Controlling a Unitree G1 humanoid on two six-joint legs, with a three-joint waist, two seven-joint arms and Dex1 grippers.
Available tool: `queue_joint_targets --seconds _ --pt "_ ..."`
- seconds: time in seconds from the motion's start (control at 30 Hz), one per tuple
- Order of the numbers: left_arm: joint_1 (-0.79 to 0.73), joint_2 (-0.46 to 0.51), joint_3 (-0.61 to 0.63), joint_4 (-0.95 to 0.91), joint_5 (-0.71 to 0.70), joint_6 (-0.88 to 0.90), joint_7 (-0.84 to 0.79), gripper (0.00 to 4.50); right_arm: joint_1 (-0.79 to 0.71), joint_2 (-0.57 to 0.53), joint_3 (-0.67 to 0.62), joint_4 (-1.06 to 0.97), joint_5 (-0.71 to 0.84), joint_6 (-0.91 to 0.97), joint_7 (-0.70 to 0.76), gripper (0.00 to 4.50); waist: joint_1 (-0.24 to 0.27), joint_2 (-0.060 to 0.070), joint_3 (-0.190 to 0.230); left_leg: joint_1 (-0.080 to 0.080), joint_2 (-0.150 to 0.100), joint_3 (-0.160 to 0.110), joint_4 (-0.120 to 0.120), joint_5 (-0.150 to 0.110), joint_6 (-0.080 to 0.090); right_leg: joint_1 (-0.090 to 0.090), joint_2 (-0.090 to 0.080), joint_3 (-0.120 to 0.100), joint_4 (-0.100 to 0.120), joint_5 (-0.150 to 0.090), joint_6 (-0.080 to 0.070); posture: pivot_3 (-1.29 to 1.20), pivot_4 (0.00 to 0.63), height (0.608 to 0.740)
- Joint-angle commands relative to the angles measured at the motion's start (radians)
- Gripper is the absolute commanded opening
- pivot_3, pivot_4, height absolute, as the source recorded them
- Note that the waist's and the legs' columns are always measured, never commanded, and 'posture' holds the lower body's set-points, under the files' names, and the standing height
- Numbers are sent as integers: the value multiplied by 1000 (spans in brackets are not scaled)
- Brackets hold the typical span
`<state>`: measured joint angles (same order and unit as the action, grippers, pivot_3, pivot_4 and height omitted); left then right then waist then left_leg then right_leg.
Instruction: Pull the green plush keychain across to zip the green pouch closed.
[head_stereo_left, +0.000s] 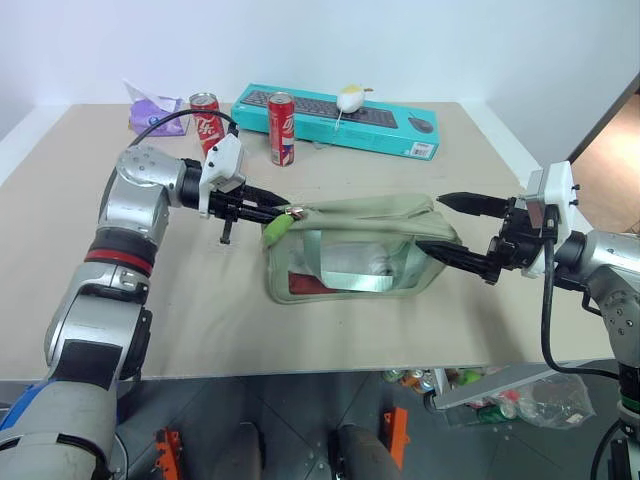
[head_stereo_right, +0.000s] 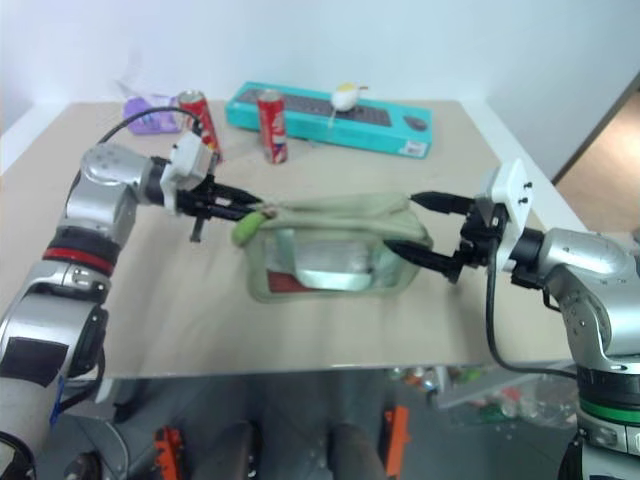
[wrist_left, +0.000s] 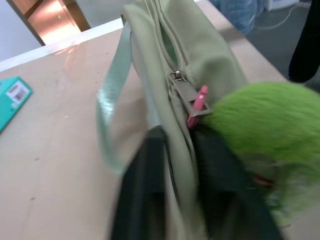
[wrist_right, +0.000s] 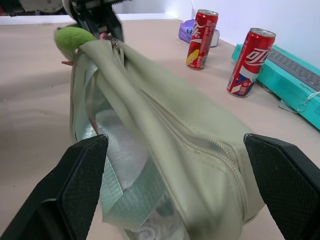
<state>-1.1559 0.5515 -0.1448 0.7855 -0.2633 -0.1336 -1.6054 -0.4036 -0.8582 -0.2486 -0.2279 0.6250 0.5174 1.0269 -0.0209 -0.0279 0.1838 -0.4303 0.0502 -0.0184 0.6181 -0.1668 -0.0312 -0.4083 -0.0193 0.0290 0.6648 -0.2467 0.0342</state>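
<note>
On the beige tabletop before you, mid-table: one pale sage-green fabric pouch with a clear plastic side window and light green webbing strap, lying on its long side, its zipper running along the top.

At the pouch's left end: one lime-green fuzzy plush keychain, hanging off the zipper pull by a small pink clip. The zipper slider sits at this same end.

Left gripper: your black fingers straddle the top edge of the pouch just behind the slider, one each side of the fabric; jaws narrow, and you cannot tell whether they pinch the cloth. The keychain lies just beside them.

Right gripper: jaws wide, spread around the pouch's right end, pads apart from the fabric in the wrist view.

Far edge: two red soda cans, one teal keyboard box with a small round white toy on it, one purple wrapper.
</note>
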Motion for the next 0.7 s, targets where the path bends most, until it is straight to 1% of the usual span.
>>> queue_joint_targets --seconds 0.03,0.07,0.2,0.23,0.3,0.37,0.47,0.5,0.57,0.6,0.63,0.7 --pt "-39 48 60 -68 -26 58 -3 2617 -18 -24 -34 -9 8 -16 9 4500 -2 0 0 0 0 0 0 0 0 0 0 0 0 0 0 0 150 740" --pt "-37 55 66 -85 -33 80 -1 2820 -18 -24 -34 -9 9 -16 8 4500 -2 0 0 0 0 0 0 0 0 0 0 0 0 0 0 0 150 740" --pt "53 118 112 -284 -95 259 38 4260 -8 -26 -36 -4 7 -24 10 4500 -5 0 0 0 0 0 0 0 1 0 0 0 0 0 0 0 150 740" --pt "86 130 130 -345 -118 310 63 4464 -5 -25 -36 -4 6 -26 10 4500 -5 0 0 0 0 0 0 -1 1 0 0 1 1 -1 0 0 150 740" --pt "139 144 159 -440 -150 386 111 4464 -1 -23 -35 -2 3 -31 10 4500 -5 0 0 1 0 0 0 -1 1 0 0 0 1 -1 0 0 150 740" --pt "217 146 228 -567 -206 489 222 4464 2 -20 -31 2 0 -35 9 4500 -5 0 0 1 1 0 0 -1 1 0 0 0 1 -1 0 0 150 740" --pt "344 147 316 -731 -248 579 379 4464 -1 -16 -23 19 -5 -44 14 4500 -4 0 0 1 1 0 1 0 1 1 0 0 2 -1 0 0 150 740" --pt "398 141 348 -793 -265 604 430 4464 -2 -17 -17 27 -10 -50 19 4500 -4 0 0 1 1 0 1 0 1 1 0 1 2 0 0 0 150 740" --pt "569 133 412 -949 -269 616 516 4464 -13 -18 1 62 -34 -75 31 4500 -11 1 -1 3 1 1 1 0 1 1 0 1 2 0 0 0 150 740" --pt "629 131 434 -1004 -270 618 551 4464 -18 -19 7 77 -45 -87 35 4500 -14 1 -1 3 1 2 0 -1 1 1 0 3 1 0 0 0 150 740" --pt "676 134 451 -1048 -287 638 574 4464 -22 -19 12 93 -53 -97 40 4500 -14 1 0 6 2 4 0 -1 1 3 -1 5 2 -1 0 0 150 740" --pt "762 131 493 -1135 -330 679 636 4464 -27 -20 17 132 -70 -120 55 4500 -12 0 0 6 2 5 0 -1 1 3 0 5 2 0 0 0 150 740"
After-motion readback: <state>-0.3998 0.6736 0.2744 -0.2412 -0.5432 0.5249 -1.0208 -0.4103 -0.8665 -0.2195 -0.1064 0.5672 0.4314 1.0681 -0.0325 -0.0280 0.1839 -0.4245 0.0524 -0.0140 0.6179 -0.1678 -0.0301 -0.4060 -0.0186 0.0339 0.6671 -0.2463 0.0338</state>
